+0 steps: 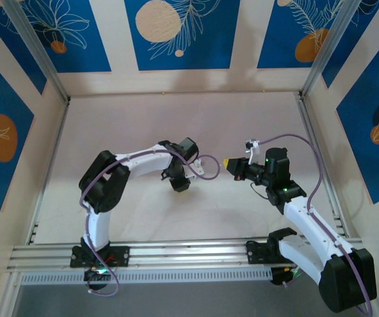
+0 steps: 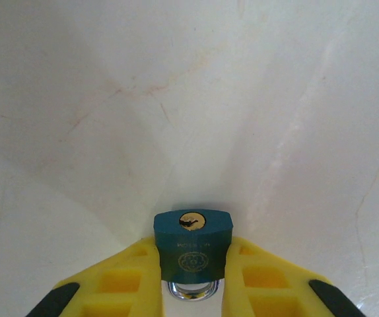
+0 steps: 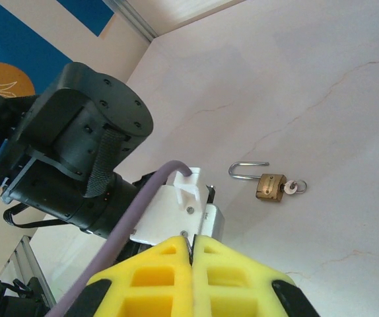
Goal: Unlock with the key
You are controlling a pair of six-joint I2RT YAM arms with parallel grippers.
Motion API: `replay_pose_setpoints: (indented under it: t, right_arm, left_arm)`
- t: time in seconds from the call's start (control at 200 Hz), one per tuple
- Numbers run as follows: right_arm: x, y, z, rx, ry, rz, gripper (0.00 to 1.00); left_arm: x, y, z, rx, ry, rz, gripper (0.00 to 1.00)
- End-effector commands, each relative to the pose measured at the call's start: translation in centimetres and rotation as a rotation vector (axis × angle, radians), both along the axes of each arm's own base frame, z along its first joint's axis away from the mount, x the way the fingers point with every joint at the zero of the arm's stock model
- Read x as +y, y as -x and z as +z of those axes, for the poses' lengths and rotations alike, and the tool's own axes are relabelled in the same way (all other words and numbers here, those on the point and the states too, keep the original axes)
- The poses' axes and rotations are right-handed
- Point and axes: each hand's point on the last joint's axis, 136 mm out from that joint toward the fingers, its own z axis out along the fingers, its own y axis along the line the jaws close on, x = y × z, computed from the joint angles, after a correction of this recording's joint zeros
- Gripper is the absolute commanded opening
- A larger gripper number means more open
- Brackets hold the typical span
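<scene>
Holding a teal padlock point(image 2: 193, 228) keyhole-up, the left gripper point(image 2: 193, 261) clamps its sides.
The right gripper point(image 3: 193, 246) has its yellow fingers point(image 3: 156, 264) pressed flat together.

Left gripper point(image 1: 179, 184) near right gripper point(image 1: 228, 162); apart

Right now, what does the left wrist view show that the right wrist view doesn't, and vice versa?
Left wrist, not right: a teal padlock clamped in the left gripper, keyhole facing the camera. Right wrist, not left: a brass padlock lying on the table, shackle open, a small key at its base; the left arm's wrist; the right gripper, jaws shut, a silvery piece, probably the key, poking out. Both: yellow fingers and pale marbled table.
</scene>
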Motion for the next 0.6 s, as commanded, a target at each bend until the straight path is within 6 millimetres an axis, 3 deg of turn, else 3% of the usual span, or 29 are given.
replay_pose_setpoints:
  t: [0.0, 0.4, 0.595]
  right_arm:
    - [-0.2, 0.0, 0.8, -0.008, -0.010, -0.016, 0.00]
    - [-1.0, -0.6, 0.8, 0.028, -0.016, -0.090, 0.00]
    - [-0.3, -0.7, 0.4, 0.055, -0.018, -0.119, 0.00]
  left_arm:
    - [-1.1, -0.3, 2.3, -0.046, 0.100, 0.013, 0.19]
    - [-2.0, -1.6, 6.0, -0.238, 0.325, 0.078, 0.19]
    - [-2.6, -1.7, 9.1, -0.389, 0.473, 0.085, 0.19]
